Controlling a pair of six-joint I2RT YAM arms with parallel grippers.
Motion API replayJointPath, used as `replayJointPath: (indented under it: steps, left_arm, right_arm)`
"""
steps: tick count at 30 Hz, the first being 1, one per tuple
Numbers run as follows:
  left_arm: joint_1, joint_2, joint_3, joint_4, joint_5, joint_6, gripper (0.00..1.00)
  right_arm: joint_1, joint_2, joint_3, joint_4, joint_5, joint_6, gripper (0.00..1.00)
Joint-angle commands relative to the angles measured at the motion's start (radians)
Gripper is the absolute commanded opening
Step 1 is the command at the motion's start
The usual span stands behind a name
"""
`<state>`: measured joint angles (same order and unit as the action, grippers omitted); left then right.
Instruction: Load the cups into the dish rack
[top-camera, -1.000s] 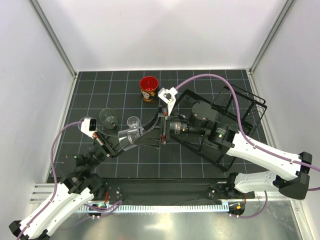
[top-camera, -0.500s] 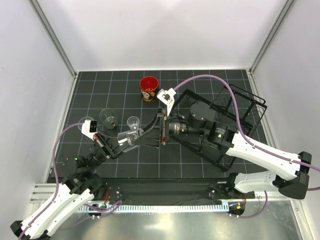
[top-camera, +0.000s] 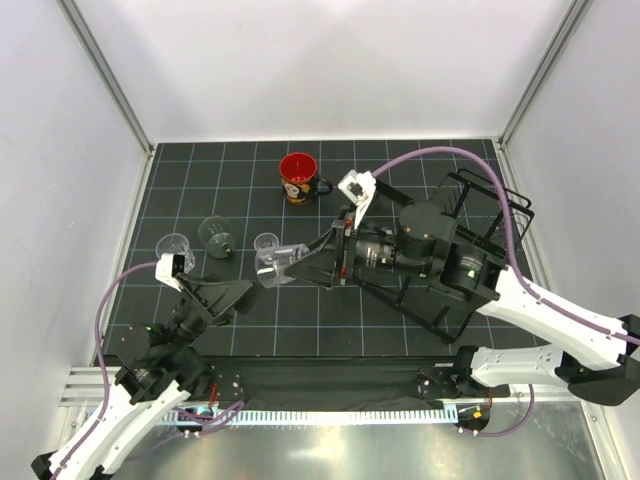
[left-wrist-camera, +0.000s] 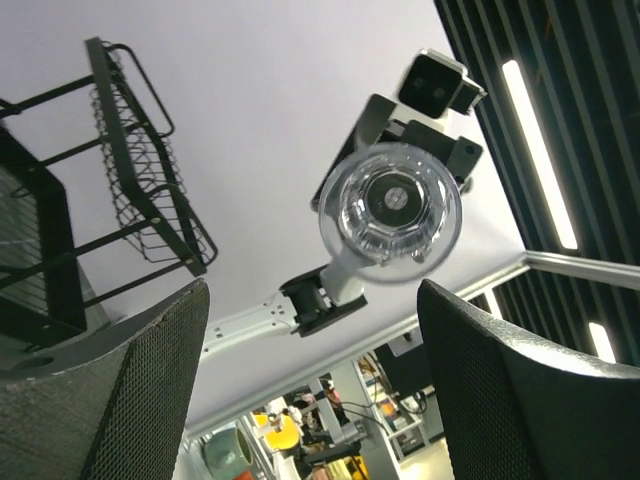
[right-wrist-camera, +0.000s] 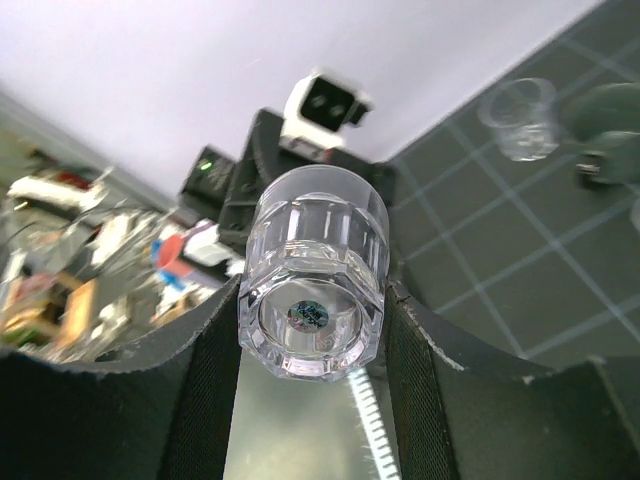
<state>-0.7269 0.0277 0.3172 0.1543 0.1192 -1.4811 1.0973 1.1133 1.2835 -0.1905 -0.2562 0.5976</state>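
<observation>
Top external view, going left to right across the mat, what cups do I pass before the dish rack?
Far-left clear tumbler → second clear tumbler → third clear tumbler → red mug → dish rack. The held tumbler in the right gripper overlaps the third one, so I skip it.

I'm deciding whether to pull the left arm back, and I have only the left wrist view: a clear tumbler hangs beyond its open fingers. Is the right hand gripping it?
Observer: Yes; the right wrist view shows the tumbler clamped between both fingers of the right hand.
Operator: Is my left hand clear of it?
Observer: From above, the left hand is open, empty and apart from the tumbler.
Operator: What remains on the table?
Observer: Three more clear tumblers and the mug sit outside the dish rack.
</observation>
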Motion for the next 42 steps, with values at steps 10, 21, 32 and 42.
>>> replayJointPath:
  steps: [10, 21, 32, 42]
  left_arm:
    - [-0.002, 0.046, 0.088, -0.381, -0.049, 0.094, 0.87]
    - [-0.002, 0.247, 0.183, -0.493, 0.0, 0.196, 0.91]
    - [-0.002, 0.229, 0.178, -0.501, -0.004, 0.229, 0.92]
    - [-0.002, 0.221, 0.169, -0.507, -0.003, 0.231, 0.92]
  right_arm:
    - [-0.078, 0.022, 0.429, -0.878, 0.903, -0.22, 0.04]
    - [-0.649, 0.056, 0.45, -1.063, 0.882, -0.372, 0.04]
    - [-0.882, 0.138, 0.416, -1.044, 0.66, -0.395, 0.04]
    - [-0.955, 0.229, 0.378, -0.972, 0.591, -0.389, 0.04]
